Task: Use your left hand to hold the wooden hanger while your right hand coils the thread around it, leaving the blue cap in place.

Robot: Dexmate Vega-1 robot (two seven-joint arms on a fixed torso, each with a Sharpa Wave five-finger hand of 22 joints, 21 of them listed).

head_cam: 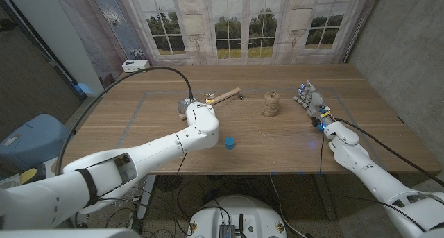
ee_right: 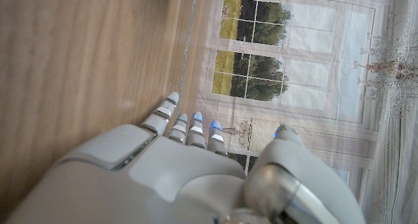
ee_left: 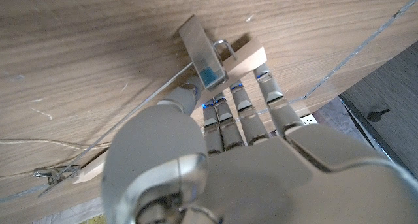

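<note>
There is no text, label, brand, number or sign that I can read in these pictures, on the things or the table.

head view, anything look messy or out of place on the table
Only a little: loose thread trails off the twine spool across the table. The wooden hanger lies at an angle under the left hand; the blue cap sits alone.

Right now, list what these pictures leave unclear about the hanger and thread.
- Wooden hanger: in the head view, the left hand covers its near end.
- Grip: the left wrist view shows fingers at the hanger; contact unclear.
- Thread: too thin to trace to its far end.
</note>
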